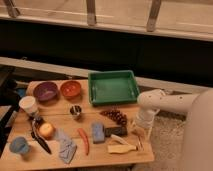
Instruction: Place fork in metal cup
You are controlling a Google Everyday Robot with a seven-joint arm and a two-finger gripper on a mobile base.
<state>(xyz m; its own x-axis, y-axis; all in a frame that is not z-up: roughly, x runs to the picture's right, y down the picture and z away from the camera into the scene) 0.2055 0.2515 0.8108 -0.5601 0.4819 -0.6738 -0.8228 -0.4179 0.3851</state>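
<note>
The metal cup (76,111) is a small shiny steel cylinder standing upright on the wooden table (100,159), left of centre. A thin, faint silvery sliver that looks like the fork (139,142) lies near the table's right edge. My gripper (138,127) hangs from the white arm (155,102) over the right end of the table. It is just above that sliver and far to the right of the cup.
A green tray (95,85) sits at the back. A purple bowl (45,91) and an orange bowl (70,89) are back left, with a white paper cup (28,105) beside them. A blue cup (19,145), black-handled utensil (40,140), orange fruit (46,130), red chili (84,141), blue sponge (98,133), beige-handled tool (122,148) and dark cluster (116,117) crowd the front.
</note>
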